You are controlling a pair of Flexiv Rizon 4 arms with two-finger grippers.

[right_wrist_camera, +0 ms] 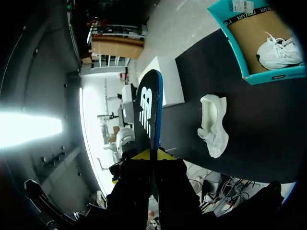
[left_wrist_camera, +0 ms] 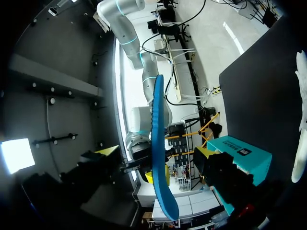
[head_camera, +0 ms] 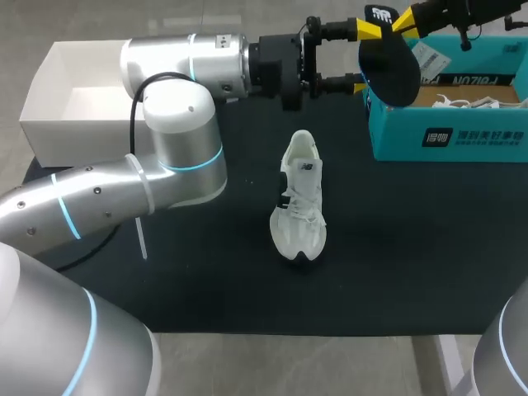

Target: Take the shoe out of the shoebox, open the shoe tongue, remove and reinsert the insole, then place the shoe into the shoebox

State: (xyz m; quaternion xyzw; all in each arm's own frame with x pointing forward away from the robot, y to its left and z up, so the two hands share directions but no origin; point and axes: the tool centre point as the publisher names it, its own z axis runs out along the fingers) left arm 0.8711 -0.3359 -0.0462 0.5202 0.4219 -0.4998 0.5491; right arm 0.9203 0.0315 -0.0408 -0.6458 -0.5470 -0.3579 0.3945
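My right gripper (right_wrist_camera: pixel 149 154) clamps the insole (head_camera: pixel 392 70); my left gripper (head_camera: pixel 360 57) has its jaws apart on either side of it.

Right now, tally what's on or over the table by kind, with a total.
Boxes: 2, teal cardboard shoebox, white open box
Shoes: 2, white lace-up sneaker on the black table mat, second white sneaker inside the shoebox
Insoles: 1, black insole with blue edge, held by right tool
Total: 5

Dark table (head_camera: pixel 412 247): shoe (head_camera: pixel 299 202), shoebox (head_camera: pixel 450 136), white box (head_camera: pixel 49 140)
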